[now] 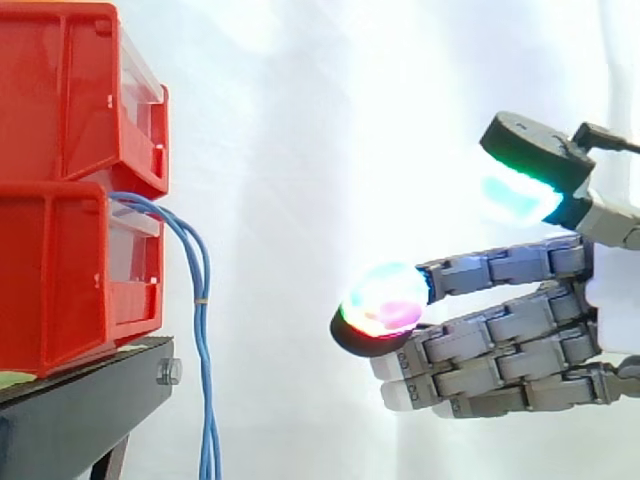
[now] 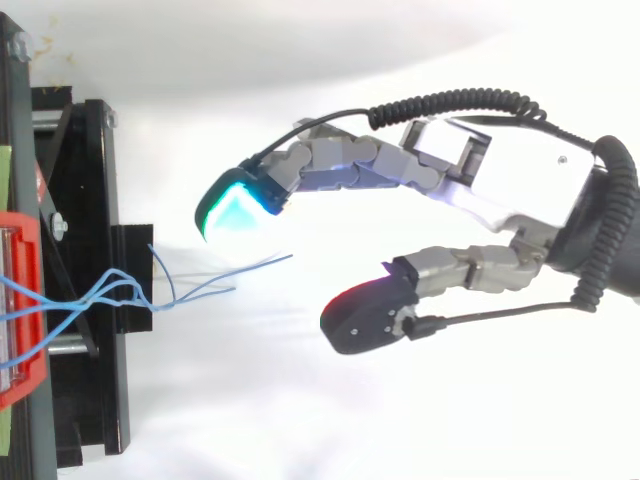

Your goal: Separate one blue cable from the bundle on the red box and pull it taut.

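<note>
Hand: released. I read its fingers as stretched nearly straight toward the bins, with the thumb raised above them and nothing held. It is well apart from the cables.
Upper red bin: stacked directly on the lower one at the far left of the side view.
Lower red bin: resting on the black stand. The cables emerge at its front lip.
Blue cable bundle: arches out of the lower bin, then hangs straight down past the stand's edge. Several thin strands run close together, and a small yellowish band seems to bind them partway down.
Loose strands: seen from above, they fan apart, and the longest tip points toward the gap between the glowing pads without touching either.
White curtain: backdrop between the bundle and the hand.
Handling, my judgement: the strands are light and limp, and the sheath is probably slick. A strand will bend away from a pad rather than resist it, and neighbouring strands may drag along with it.
Where to take hold, my judgement: on the outermost strand where it stands clear of the others, pinched between thumb and one fingertip. I would then draw it away from the bin, gently, since the bin may shift.
</note>
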Tool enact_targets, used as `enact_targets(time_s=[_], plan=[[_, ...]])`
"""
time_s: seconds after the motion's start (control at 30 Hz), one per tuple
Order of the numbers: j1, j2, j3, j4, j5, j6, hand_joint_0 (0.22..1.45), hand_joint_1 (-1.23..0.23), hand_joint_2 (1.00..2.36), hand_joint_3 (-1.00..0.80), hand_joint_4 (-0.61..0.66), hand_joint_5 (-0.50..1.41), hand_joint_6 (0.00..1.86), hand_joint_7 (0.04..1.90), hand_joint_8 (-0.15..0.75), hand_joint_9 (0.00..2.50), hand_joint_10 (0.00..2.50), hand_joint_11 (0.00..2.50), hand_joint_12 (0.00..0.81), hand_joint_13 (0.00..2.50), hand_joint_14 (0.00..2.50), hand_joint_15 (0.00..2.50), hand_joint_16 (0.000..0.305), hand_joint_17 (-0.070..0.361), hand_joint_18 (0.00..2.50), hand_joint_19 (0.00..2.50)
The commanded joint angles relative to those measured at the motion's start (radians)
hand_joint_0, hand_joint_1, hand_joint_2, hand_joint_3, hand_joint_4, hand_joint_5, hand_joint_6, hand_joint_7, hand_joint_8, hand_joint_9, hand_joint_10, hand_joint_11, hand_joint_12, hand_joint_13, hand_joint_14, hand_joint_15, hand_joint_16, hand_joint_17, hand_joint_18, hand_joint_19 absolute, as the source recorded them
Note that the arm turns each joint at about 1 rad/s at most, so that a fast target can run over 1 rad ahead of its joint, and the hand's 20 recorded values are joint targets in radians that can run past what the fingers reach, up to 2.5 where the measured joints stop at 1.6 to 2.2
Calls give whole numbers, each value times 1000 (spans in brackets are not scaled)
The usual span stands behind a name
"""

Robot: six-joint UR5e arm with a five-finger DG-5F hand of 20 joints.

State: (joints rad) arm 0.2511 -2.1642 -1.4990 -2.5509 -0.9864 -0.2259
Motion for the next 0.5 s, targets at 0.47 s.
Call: enact_targets(time_s=[0.47], plan=[[0,-77,62,67,64,-73,480,-587,1000,-500,154,-199,502,752,225,535,0,29,323,272,1,52,48,107,25,72]])
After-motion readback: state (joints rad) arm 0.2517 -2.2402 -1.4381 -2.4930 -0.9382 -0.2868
